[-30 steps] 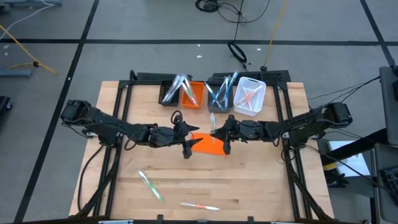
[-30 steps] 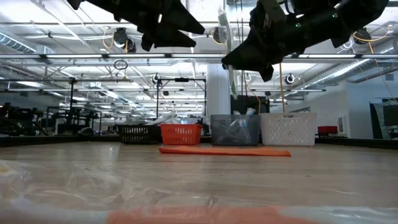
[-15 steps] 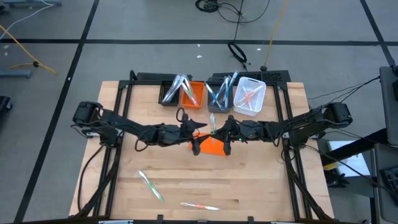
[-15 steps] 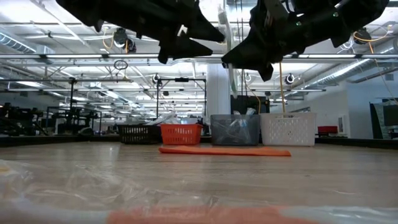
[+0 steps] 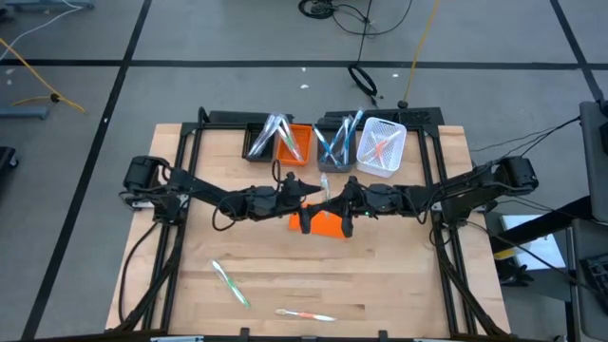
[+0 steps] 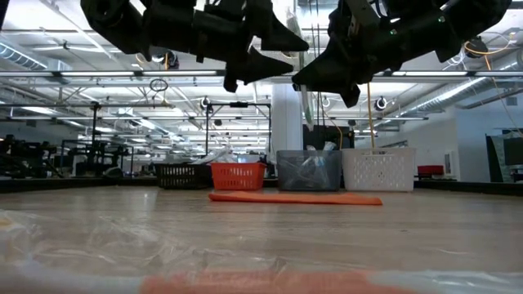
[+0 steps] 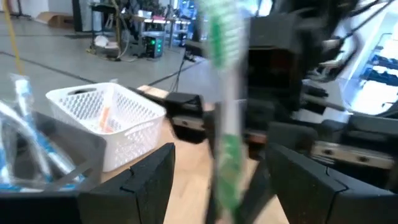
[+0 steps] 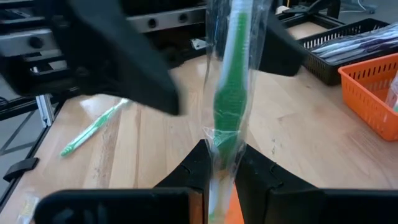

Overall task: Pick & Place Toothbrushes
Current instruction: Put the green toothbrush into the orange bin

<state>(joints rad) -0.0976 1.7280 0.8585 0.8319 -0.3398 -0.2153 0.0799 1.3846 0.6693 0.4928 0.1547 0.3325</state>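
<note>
Over the last second our left arm has reached in from the left toward the middle of the tabletop (image 5: 399, 285), so the left gripper (image 5: 306, 203) now sits just beside the right gripper (image 5: 334, 201), above the flat orange sheet (image 5: 328, 224). We read this as a handover being set up.

The right gripper is clamped on a wrapped green toothbrush (image 8: 231, 87), holding it upright near its middle; its pose has not changed. The left gripper stands open, its fingers (image 7: 143, 183) spread to either side of that toothbrush without touching it yet.

Both arms stretch low and nearly level toward each other, wrists meeting in front of the bins.

At the far edge, the black bin (image 5: 263, 141), orange bin (image 5: 296, 144), grey bin (image 5: 335, 144) and white bin (image 5: 382, 147) already hold toothbrushes. Two more wait on the near tabletop: a green one (image 5: 230, 284) at left and an orange-red one (image 5: 304, 314) nearest us.
</note>
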